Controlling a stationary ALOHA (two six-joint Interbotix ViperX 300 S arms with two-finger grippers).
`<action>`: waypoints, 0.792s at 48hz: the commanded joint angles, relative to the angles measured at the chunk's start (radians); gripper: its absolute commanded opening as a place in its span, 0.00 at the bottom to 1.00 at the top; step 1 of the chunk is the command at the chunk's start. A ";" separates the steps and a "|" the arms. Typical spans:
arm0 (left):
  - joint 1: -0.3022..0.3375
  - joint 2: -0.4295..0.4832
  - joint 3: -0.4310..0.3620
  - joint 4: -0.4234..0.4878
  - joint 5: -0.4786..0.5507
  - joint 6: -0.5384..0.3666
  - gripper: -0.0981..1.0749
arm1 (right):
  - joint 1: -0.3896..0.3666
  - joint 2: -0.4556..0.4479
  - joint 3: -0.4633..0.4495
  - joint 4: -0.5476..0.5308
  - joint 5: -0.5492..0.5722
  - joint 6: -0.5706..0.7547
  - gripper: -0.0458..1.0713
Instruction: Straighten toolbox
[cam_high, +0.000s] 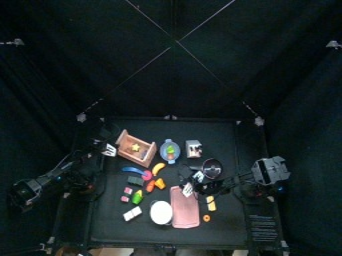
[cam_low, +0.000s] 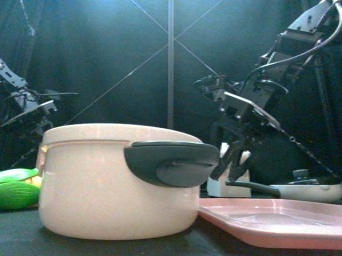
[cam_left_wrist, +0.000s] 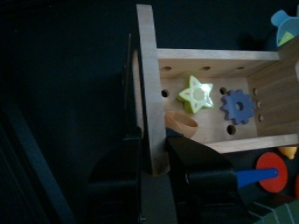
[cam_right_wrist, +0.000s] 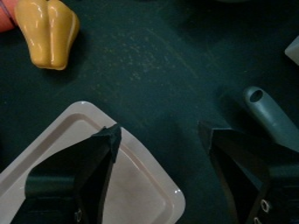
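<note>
The toolbox (cam_high: 134, 147) is a brown wooden open tray at the table's back left. In the left wrist view its inside (cam_left_wrist: 233, 70) holds a yellow-green star (cam_left_wrist: 194, 94) and a blue gear (cam_left_wrist: 239, 106). My left gripper (cam_high: 111, 151) is at the toolbox's left side. In the left wrist view the left gripper (cam_left_wrist: 152, 147) has one jaw on each side of the box's side wall and is shut on it. My right gripper (cam_high: 214, 182) hangs open and empty right of the table's middle. The right wrist view shows the right gripper (cam_right_wrist: 170, 171) above a corner of the pink board.
A pink board (cam_high: 186, 212) and a white pot (cam_high: 162, 212) lie at the front; the pot (cam_low: 107, 180) fills the front view. A small grey container (cam_high: 195, 148) sits right of the toolbox. A yellow piece (cam_right_wrist: 47, 35) and a grey handle (cam_right_wrist: 271, 114) lie near the right gripper. Small coloured toys are scattered mid-table.
</note>
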 joint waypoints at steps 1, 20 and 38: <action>-0.005 0.002 -0.032 -0.017 0.009 -0.014 0.41 | 0.000 -0.018 -0.017 0.000 -0.002 0.002 0.93; 0.020 -0.005 -0.074 -0.094 0.064 -0.029 0.41 | -0.006 -0.018 -0.011 -0.005 -0.002 0.000 0.93; 0.055 -0.005 -0.084 0.097 0.123 -0.241 0.41 | -0.006 -0.018 -0.011 -0.006 -0.002 0.000 0.93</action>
